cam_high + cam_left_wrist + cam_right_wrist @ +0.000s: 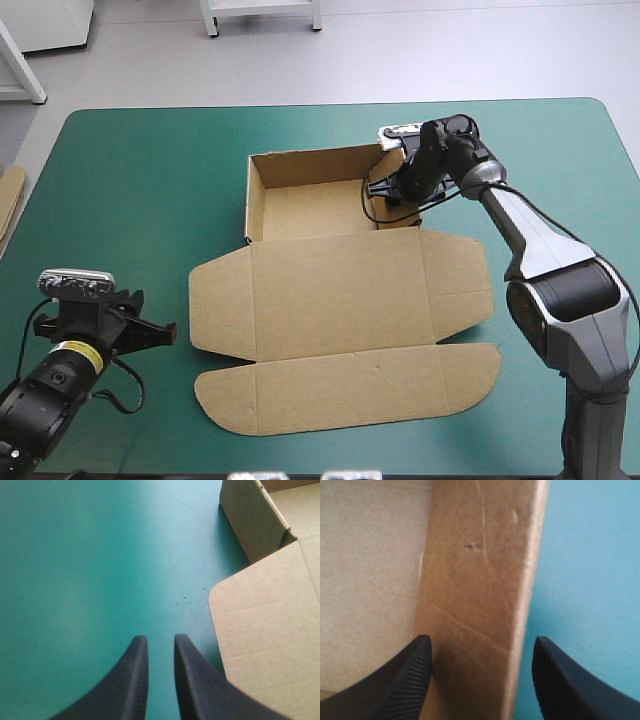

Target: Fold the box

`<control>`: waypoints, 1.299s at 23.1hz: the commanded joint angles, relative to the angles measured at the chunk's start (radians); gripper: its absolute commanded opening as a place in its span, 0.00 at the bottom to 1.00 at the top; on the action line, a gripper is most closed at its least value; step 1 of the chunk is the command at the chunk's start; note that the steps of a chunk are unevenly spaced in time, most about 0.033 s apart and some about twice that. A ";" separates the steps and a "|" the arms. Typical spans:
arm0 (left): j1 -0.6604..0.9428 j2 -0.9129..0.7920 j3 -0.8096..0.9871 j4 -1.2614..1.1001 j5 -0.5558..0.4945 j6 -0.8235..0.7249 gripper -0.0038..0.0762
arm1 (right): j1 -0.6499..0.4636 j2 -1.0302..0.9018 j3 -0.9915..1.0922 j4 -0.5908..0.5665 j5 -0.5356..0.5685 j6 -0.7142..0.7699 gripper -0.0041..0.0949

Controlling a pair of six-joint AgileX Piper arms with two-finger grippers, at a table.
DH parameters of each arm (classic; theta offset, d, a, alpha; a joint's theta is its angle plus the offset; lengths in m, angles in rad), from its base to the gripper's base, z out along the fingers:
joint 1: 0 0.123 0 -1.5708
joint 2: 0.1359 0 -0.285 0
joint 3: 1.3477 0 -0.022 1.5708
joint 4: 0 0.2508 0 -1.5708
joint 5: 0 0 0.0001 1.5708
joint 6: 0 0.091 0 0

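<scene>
The brown box [340,290] lies mid-table as an open tray [310,205] with raised walls, its lid and flaps flat toward the front. My right gripper [388,192] is at the tray's right wall. In the right wrist view it [480,645] stands open astride that wall [480,570], one finger inside the tray, the other outside over the cover. My left gripper [155,330] hovers above the table near the front left corner, apart from the box. Its fingers are slightly open, holding nothing [161,640], with the lid's side flap [270,630] ahead and to one side.
The teal-green cover [130,180] is bare left of the box. An edge of more brown board [8,200] shows at the table's left edge. The tray's left wall [250,520] stands upright ahead of my left gripper.
</scene>
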State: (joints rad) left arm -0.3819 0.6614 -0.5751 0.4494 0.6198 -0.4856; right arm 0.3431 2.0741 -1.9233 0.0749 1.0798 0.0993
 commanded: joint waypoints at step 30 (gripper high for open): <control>-0.002 -0.002 -0.029 -0.022 -0.047 0.005 0.06 | -0.417 -0.052 -0.031 -0.032 0.139 -0.080 0.02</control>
State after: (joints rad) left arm -0.3819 0.6614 -0.5751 0.4048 0.6239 -0.4820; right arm -0.0123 2.0854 -1.9274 0.0650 1.2110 0.0252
